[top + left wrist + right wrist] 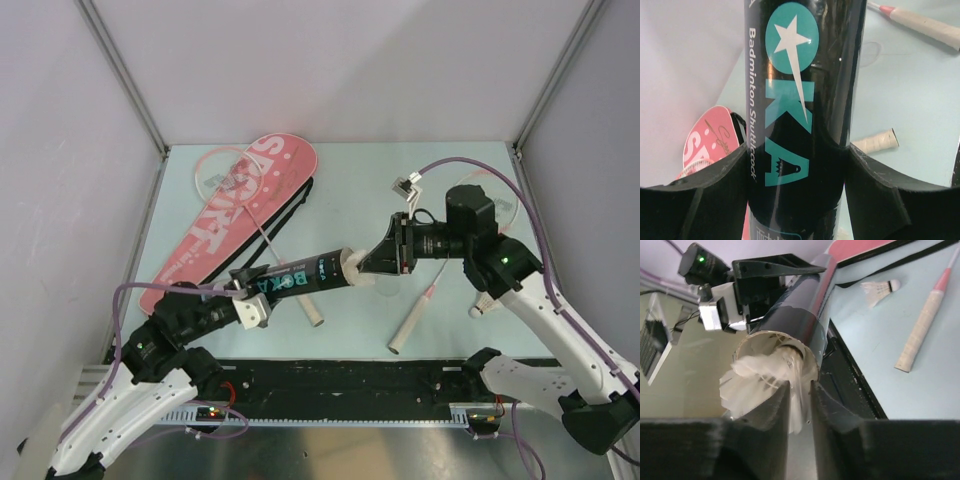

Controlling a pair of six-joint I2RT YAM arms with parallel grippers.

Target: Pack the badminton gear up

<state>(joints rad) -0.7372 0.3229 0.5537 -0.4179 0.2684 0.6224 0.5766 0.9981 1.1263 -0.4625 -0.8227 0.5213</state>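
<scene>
My left gripper is shut on the black printed tube and holds it level above the table. My right gripper is opening at the feathers of a white shuttlecock, which sits partly inside the tube's open mouth. A second shuttlecock lies on the table. The pink case lies at the back left with one racket on it, its handle on the table. The other racket's handle lies clear of my right arm.
A black strip runs along the table's front edge. Grey walls with metal posts close in the back and sides. Purple cables loop over both arms, and a small white-grey connector hangs above the table's middle.
</scene>
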